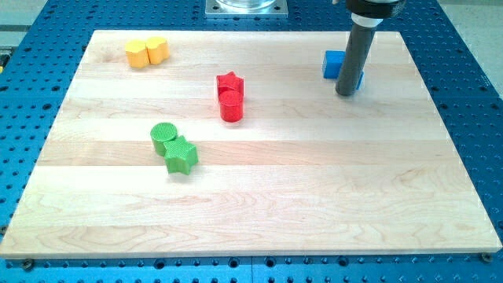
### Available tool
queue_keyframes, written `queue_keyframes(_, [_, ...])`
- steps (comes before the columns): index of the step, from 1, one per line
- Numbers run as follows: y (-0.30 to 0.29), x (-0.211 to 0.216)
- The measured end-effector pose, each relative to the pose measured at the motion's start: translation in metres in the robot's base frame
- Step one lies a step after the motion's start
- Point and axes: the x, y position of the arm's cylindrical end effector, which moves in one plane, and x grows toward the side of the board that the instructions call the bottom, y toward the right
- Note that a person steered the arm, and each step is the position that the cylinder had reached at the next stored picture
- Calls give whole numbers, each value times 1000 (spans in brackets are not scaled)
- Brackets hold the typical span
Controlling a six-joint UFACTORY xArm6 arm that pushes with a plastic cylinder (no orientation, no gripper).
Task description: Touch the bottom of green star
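The green star (181, 156) lies on the wooden board (314, 189) left of centre, touching a green cylinder (163, 137) at its upper left. My tip (345, 93) stands far to the star's upper right, near the view's top right. It is right against a blue block (336, 64), which the rod partly hides, so the block's shape cannot be made out.
A red star (230, 82) and a red cylinder (231, 106) sit together at the upper centre. Two yellow blocks (147, 52) sit together at the upper left. A blue perforated table (471, 118) surrounds the board.
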Motion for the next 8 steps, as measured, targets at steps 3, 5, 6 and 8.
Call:
queue_keyframes(3, [-25,31])
queue_keyframes(5, [-90,95])
queue_keyframes(6, [-128,202])
queue_keyframes(8, [-221,188])
